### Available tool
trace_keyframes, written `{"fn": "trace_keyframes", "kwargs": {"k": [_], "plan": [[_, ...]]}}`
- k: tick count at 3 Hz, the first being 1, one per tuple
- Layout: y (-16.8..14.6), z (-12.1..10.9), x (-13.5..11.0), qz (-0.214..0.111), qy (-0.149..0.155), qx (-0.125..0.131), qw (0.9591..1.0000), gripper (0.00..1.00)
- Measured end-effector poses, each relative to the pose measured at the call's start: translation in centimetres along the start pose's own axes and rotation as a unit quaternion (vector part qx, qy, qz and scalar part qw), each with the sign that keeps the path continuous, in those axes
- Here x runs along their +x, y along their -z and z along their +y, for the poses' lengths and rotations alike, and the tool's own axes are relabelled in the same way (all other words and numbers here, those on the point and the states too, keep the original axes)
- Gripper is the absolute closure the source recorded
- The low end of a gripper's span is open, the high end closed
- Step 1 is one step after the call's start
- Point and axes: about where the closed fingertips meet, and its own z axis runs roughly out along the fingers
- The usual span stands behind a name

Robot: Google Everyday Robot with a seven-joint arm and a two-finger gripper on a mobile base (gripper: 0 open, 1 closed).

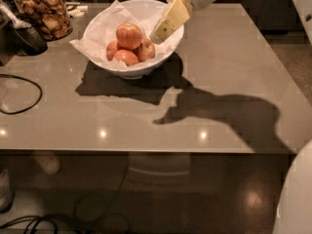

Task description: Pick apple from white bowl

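The white bowl [100, 29], lined with crinkled white paper, stands near the back edge of the grey table. The apple [129, 35], the largest and palest, lies on top of three smaller redder apples [126, 57]. My gripper [158, 35] reaches in from the upper right, its cream-yellow fingers [170, 19] pointing down-left over the bowl's right rim. The tip hangs just right of the apple and does not touch it.
A glass jar of brown snacks [45, 12] stands left of the bowl, beside a dark object [29, 35]. A black cable [19, 94] loops on the table's left edge. The arm's shadow [219, 113] falls across the table middle.
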Motion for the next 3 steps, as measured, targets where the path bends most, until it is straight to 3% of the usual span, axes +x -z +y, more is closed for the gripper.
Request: {"fn": "trace_keyframes", "kwargs": {"k": [2, 3], "plan": [[-4.0, -2.9, 0.3, -0.015, 0.013, 0.031, 0.9993, 0.0], [-6.5, -4.5, -0.3, -0.025, 0.014, 0.024, 0.9993, 0.0]]}}
